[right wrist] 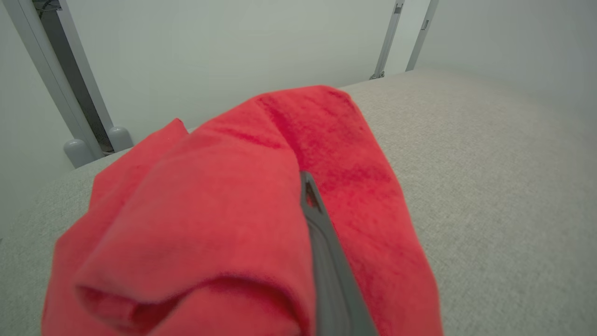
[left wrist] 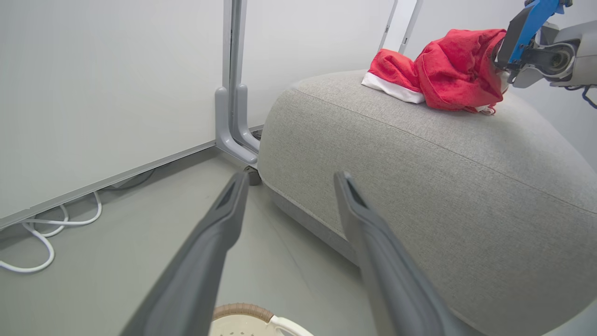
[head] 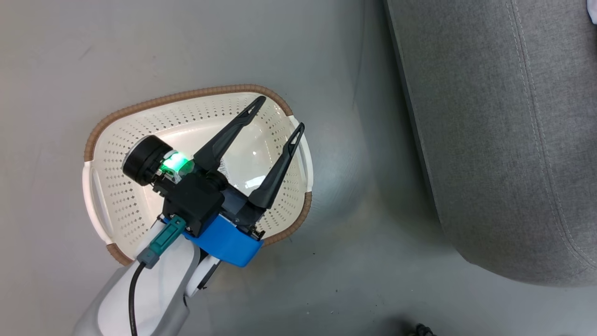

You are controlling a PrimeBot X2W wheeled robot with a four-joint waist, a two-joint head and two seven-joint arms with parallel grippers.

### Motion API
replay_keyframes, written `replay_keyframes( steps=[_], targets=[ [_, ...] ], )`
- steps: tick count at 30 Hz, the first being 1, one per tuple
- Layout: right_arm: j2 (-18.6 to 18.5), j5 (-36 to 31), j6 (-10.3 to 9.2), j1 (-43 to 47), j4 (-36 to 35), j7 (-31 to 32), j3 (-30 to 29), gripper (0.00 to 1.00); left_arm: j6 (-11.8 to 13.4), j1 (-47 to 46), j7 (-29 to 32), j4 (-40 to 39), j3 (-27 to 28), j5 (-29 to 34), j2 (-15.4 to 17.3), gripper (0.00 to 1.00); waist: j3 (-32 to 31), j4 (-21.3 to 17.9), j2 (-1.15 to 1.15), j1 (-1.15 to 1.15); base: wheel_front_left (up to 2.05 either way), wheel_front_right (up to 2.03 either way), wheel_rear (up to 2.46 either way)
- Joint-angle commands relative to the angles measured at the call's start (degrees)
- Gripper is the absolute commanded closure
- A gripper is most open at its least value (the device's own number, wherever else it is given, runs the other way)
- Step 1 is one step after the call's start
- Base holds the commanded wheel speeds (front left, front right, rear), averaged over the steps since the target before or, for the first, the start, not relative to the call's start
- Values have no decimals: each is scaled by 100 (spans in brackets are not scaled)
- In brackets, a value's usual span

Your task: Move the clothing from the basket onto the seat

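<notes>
Task nearly complete: the basket [head: 186,94] stands on the floor, empty as far as its visible interior tells; the left tool [head: 281,112] hangs above it, fingers spread wide, holding nothing; the clothing [left wrist: 443,70] lies heaped atop the seat [left wrist: 419,177], bright red, crumpled, one white band showing; the right tool [right wrist: 307,186] is closed on a fold of it; only release appears to remain.

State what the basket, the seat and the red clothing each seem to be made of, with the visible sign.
The basket: likely moulded plastic, cream-white, slightly glossy; rows of small holes, and a brown rim that looks woven. The seat: upholstery fabric, matte light grey; visible weave and stitched seam. The clothing: soft, fuzzy cloth, bright red with a white band; it folds and slumps.
</notes>
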Motion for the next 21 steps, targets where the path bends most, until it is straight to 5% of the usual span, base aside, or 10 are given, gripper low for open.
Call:
replay_keyframes(
  steps=[1, 2, 3, 5, 6, 21],
  targets=[
    [-57, -80, 1, -80, 105, -50, -47, 100, -5, -75, -30, -3, 2, 21, -17, 0, -43, 23, 0, -1, 0, 0, 0],
    [-72, -121, 1, -96, 163, -55, -54, 100, -5, -79, -29, 9, -2, 12, -35, 0, -62, 31, 0, -1, 0, 0, 0],
    [-96, -187, 1, -125, 249, -70, -61, 75, -5, -80, -30, 18, 11, -8, -56, 0, -95, 42, 0, -1, 0, 0, 0],
    [-112, -247, 1, -167, 326, -73, -65, 50, -5, -75, -30, 35, 19, -20, -75, 0, -136, 54, 0, -1, 0, 0, 0],
    [-124, -284, 1, -178, 365, -77, -41, 4, -5, -73, -30, 45, 19, -30, -87, 0, -160, 61, 0, -1, 0, 0, 0],
    [-146, -704, 1, 317, 683, -167, 183, 0, -5, 207, -30, 273, 66, -235, -420, 0, -936, 238, 0, -1, 0, 0, 0]
  ],
)
